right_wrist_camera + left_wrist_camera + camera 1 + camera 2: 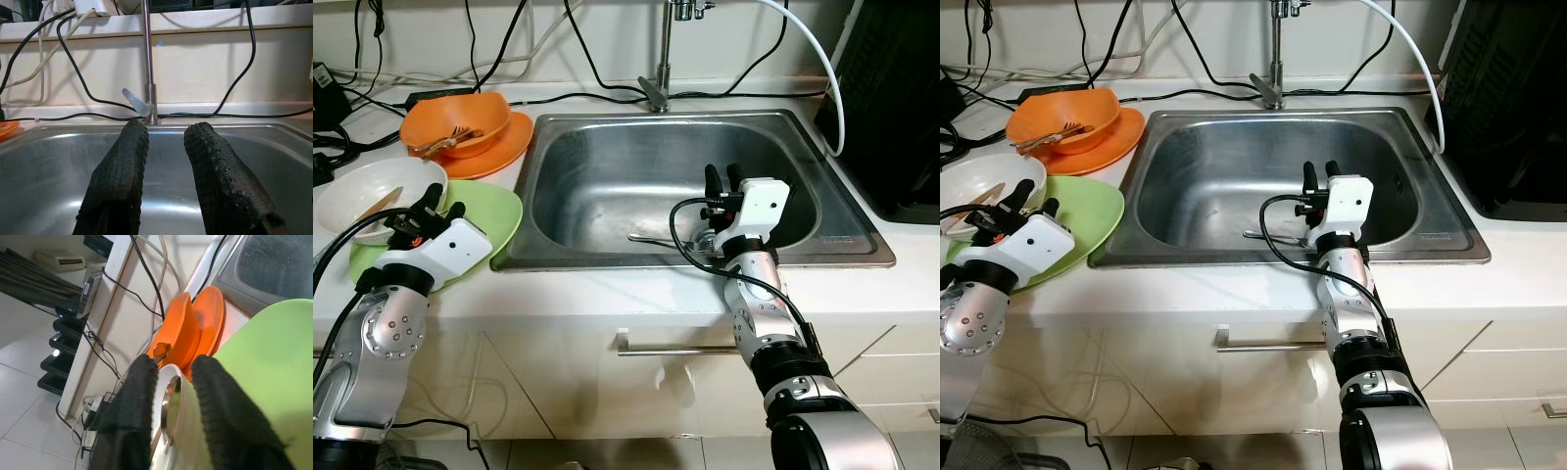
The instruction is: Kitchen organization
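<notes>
While both arms reach over the counter edge, the right gripper (722,174) sits over the steel sink (607,147), near the basin's front wall at about 5 o'clock of the bowl. Fingers (120,171) apart with a narrow gap, nothing between them; they point toward the faucet (146,73) at 12 o'clock. A metal utensil (651,238), spoon or fork, can't tell which, lies flat on the basin floor just at 9 o'clock of that wrist, not touched by the fingers.

Left gripper (438,203) is over the dish stack at 9 o'clock of the sink. Fingers (134,401) spread, straddling the rim of the white bowl (362,191); contact with the rim looks likely in the wrist view but I can't tell if it's actually pinching. White bowl sits on the green plate (494,215), with a utensil (380,204) lying inside it.

Orange bowl (460,122) at 11 o'clock of the sink, on an orange plate (504,145), utensils (445,140) resting in it. Green plate's edge reaches right up to the sink's left rim.

Black cables (578,93) run along the counter's back edge and up the wall. White hose (827,69) loops down at 2 o'clock beside a black appliance (891,98). Cabinet handle (675,350) below the counter front.
</notes>
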Controlling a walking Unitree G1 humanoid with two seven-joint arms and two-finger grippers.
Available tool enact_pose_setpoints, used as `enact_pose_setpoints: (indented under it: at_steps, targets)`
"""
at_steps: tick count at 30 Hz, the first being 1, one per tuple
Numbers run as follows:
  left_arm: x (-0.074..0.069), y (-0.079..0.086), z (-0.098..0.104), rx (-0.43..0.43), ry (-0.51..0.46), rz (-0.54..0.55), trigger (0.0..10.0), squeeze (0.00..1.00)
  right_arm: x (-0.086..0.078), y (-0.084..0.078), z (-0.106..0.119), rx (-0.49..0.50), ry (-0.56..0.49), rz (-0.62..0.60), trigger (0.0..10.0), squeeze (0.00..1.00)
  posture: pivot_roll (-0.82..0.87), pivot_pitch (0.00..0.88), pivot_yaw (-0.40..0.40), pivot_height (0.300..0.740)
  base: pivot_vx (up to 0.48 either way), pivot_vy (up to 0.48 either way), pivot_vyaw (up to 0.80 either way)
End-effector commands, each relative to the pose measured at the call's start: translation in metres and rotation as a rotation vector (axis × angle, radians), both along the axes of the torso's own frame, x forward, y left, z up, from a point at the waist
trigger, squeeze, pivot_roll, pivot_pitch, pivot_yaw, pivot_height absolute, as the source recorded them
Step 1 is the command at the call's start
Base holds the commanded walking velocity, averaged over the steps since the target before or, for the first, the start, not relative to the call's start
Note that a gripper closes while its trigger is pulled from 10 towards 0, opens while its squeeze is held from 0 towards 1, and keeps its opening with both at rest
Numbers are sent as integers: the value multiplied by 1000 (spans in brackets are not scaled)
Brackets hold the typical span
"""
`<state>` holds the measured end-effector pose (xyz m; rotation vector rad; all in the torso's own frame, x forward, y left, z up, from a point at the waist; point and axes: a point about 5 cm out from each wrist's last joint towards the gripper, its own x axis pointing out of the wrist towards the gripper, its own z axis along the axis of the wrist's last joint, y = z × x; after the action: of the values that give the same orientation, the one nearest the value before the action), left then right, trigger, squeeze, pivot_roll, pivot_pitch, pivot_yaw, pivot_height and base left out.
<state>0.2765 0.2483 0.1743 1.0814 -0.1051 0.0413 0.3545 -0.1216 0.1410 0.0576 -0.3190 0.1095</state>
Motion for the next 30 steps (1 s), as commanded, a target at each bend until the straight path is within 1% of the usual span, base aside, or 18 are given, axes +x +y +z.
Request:
enact_pose_setpoints:
  at_steps: [1,14,17,18,21,22,26,27,28,29,30]
  targets:
    - [1,1,2,7,-2,6,0,0,-7,-2,-24,11,103,-11,10000,0,255,33,77,740,0,0,0]
    - [2,1,2,3,-6,9,0,0,-6,-2,-24,9,105,-12,10000,0,256,31,75,740,0,0,0]
    - [3,1,4,-7,-20,9,0,0,-7,-2,-25,8,106,-10,10000,0,255,29,75,740,0,0,0]
    - [3,1,6,-16,-28,11,0,0,-7,-2,-25,7,107,-10,10000,0,255,28,74,740,0,0,0]
    - [3,2,10,-98,-61,25,0,0,-7,-2,-25,8,107,-10,10000,0,254,28,74,740,0,0,0]
    - [3,2,10,-98,-61,25,0,0,-7,-2,-25,8,107,-10,10000,0,254,28,74,740,0,0,0]
    - [4,4,19,-198,-113,36,0,0,-7,-3,-25,6,106,-9,10000,0,254,27,73,740,0,0,0]
    - [4,4,19,-198,-113,36,0,0,-7,-3,-25,6,106,-9,10000,0,254,27,73,740,0,0,0]
    - [5,3,20,-219,-120,34,157,0,-7,-3,-25,5,106,-9,10000,0,254,27,72,740,0,0,0]
    - [5,3,20,-239,-125,30,6667,0,-7,-3,-25,4,105,-8,10000,0,253,26,72,740,0,0,0]
    - [5,2,20,-253,-126,24,9490,0,-7,-3,-25,4,105,-7,10000,0,253,26,72,740,0,0,0]
